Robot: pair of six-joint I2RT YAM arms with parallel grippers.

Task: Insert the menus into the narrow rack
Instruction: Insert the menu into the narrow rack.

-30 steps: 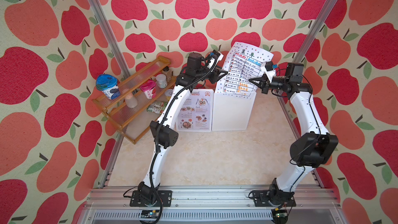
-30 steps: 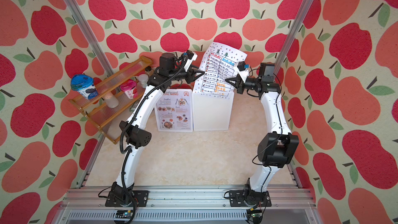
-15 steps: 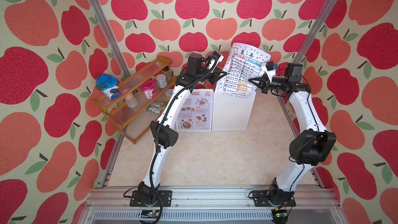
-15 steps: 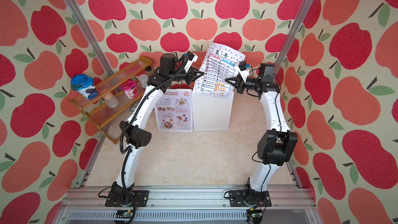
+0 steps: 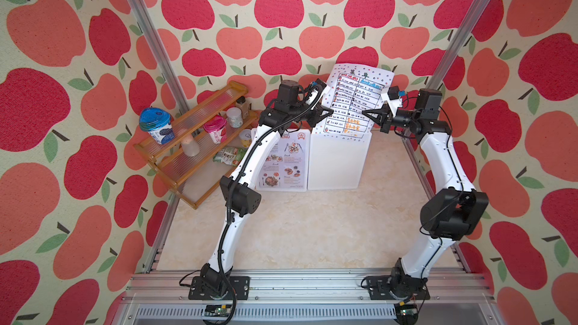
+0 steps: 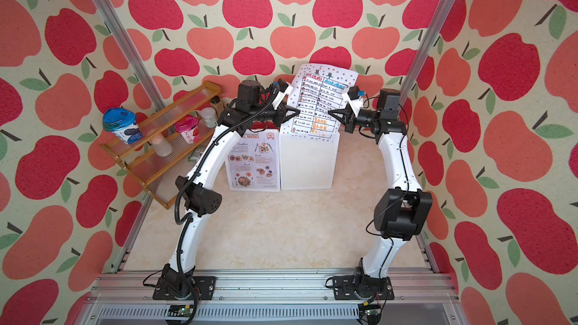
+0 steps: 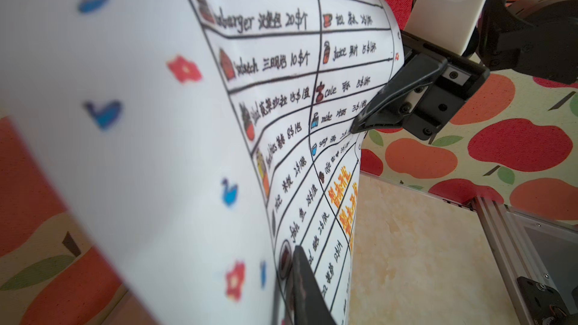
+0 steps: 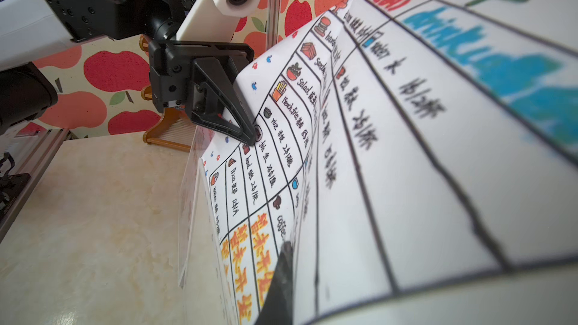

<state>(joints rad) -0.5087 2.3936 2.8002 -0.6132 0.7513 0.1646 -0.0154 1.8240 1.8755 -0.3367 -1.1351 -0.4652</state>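
Apple-print walls (image 5: pixel 278 7) are crowding round as the left gripper (image 5: pixel 329 110) and right gripper (image 5: pixel 364 111) are pinching opposite edges of the table menu (image 5: pixel 353 98), its bowed bottom just entering the rack (image 5: pixel 337 164) beside the photo menu (image 5: pixel 283 164). Next, I reckon, lowering evenly together.

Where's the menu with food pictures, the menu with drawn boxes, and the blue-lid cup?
Food-picture menu (image 5: pixel 287 167), in a top view, its middle.
Drawn-box menu (image 5: pixel 356 89), in a top view, upper table rows.
Blue-lid cup (image 5: pixel 154 117), in a top view, its lid.
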